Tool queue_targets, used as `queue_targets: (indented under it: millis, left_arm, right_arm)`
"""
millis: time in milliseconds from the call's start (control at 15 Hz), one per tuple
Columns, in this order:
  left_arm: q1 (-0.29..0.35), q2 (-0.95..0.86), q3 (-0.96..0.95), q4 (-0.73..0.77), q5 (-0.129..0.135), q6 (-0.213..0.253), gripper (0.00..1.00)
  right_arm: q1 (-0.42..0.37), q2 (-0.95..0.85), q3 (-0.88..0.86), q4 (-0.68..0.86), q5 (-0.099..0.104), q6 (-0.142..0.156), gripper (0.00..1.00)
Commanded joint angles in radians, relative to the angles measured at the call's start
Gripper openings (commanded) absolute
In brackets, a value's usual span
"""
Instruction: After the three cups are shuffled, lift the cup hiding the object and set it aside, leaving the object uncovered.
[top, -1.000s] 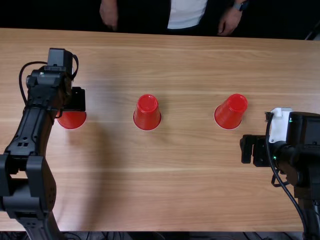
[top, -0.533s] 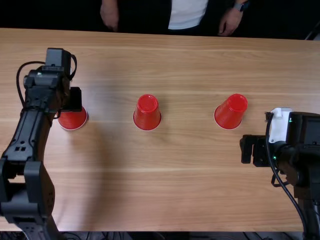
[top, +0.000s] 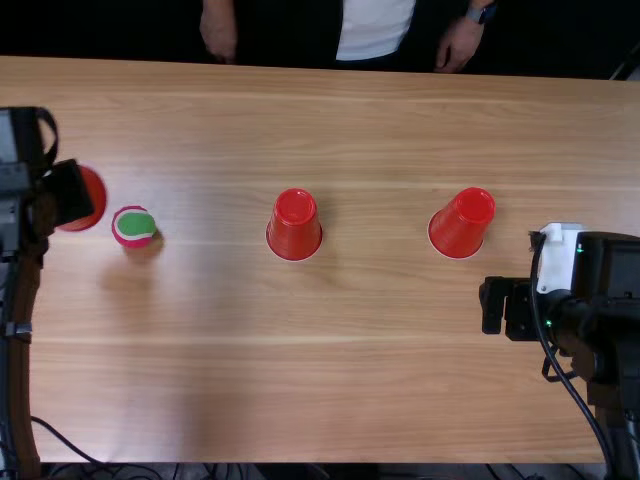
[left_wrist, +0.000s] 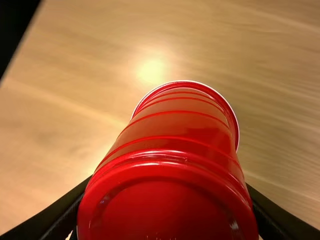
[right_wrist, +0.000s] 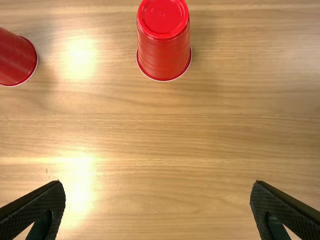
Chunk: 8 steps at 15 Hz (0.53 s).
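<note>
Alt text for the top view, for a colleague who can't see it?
A pink-and-green ball lies uncovered near the left end of the table, beside the left gripper, which holds a red cup. A middle cup and a right cup stand upside down; the right gripper sits open nearby.

— What kind of place am I driving in?
— I'd call it a robotics lab. A plain wooden table (top: 380, 120) serves as the bench. One black arm (top: 14, 215) sits at 9 o'clock, and another arm (top: 600, 310) at 4 o'clock carries a white unit (top: 558, 255) with green lights.
— Anything else?
— A red cup (top: 295, 225) stands upturned at the centre, like a test prop.
</note>
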Motion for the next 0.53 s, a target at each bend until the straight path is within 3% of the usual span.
queue_targets:
  millis: [0, 67, 467]
  left_arm:
    - [0.025, -0.021, -0.066, -0.008, -0.077, -0.021, 0.30]
    - [0.030, -0.024, -0.096, -0.006, -0.096, -0.021, 0.30]
    - [0.093, -0.037, -0.313, 0.014, -0.096, -0.014, 0.41]
  right_arm:
    - [0.015, -0.039, -0.009, 0.000, 0.002, 0.003, 1.00]
    - [0.013, -0.041, -0.007, 0.000, 0.002, 0.003, 1.00]
    - [0.010, -0.041, 0.008, -0.005, 0.002, -0.001, 1.00]
